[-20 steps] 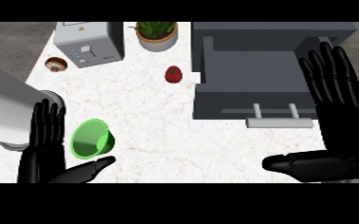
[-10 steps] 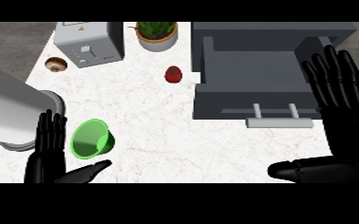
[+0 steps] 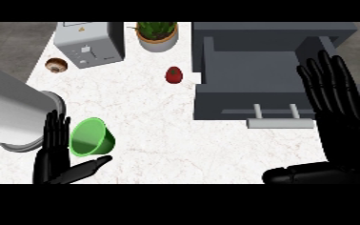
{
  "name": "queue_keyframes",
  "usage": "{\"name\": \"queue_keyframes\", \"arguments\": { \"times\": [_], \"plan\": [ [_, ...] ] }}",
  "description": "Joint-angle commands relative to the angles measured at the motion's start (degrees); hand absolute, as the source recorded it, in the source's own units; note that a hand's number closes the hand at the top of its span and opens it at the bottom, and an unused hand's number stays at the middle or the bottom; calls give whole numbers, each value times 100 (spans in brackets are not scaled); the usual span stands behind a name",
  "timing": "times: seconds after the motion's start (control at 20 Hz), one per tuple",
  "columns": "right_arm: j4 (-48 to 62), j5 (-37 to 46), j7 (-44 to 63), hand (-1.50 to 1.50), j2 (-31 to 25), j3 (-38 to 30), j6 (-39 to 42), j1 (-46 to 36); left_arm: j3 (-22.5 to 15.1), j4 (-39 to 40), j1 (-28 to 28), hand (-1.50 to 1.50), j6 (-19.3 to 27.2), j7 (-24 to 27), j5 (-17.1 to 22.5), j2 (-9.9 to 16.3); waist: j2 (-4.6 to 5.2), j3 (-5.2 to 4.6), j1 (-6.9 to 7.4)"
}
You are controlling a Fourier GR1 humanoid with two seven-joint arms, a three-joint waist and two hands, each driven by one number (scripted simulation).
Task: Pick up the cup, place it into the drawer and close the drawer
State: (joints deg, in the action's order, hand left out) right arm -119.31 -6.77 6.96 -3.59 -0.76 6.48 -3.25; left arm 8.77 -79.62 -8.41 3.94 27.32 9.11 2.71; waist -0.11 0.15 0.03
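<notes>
A green cup (image 3: 92, 137) lies on its side on the white counter at the lower left, its mouth facing the view. My left hand (image 3: 53, 159) is open right beside it, fingers up along its left side and thumb stretched out below it, not closed on it. The grey drawer (image 3: 256, 81) stands pulled open at the right, with a pale handle (image 3: 279, 122) at its front. My right hand (image 3: 336, 109) is open at the right edge, fingers straight up next to the drawer.
A grey toaster-like box (image 3: 88, 43) and a potted plant (image 3: 157, 35) stand at the back. A red fruit (image 3: 174, 75) lies left of the drawer. A small brown item (image 3: 56, 65) and a large metal pot (image 3: 21, 114) sit at the left.
My left hand has slid down and slightly right, closer under the cup. My right hand has drifted a little lower and leftward. The cup has tipped slightly.
</notes>
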Motion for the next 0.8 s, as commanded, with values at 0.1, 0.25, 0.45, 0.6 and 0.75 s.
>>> {"name": "queue_keyframes", "arguments": {
  "times": [0.1,0.25,0.45,0.6,0.75],
  "plan": [
    [-106,-26,157,-150,-17,-3,-6,-76,430,628,113,-150,-357,333,333,248,10,-16,0],
    [54,-413,327,-150,-240,-392,136,-341,332,1540,583,-150,-25,882,43,-46,14,-17,-15],
    [-149,23,470,-150,-32,4,-90,-194,687,2160,631,-150,-568,1248,330,375,13,-18,-9],
    [-87,-69,328,-150,-32,-69,14,-119,497,1859,474,-150,-352,1087,235,226,11,-16,1],
    [-188,-414,519,-150,-220,-360,110,-357,533,2951,1001,-150,-512,1645,128,272,14,-17,-14]
  ]
}}
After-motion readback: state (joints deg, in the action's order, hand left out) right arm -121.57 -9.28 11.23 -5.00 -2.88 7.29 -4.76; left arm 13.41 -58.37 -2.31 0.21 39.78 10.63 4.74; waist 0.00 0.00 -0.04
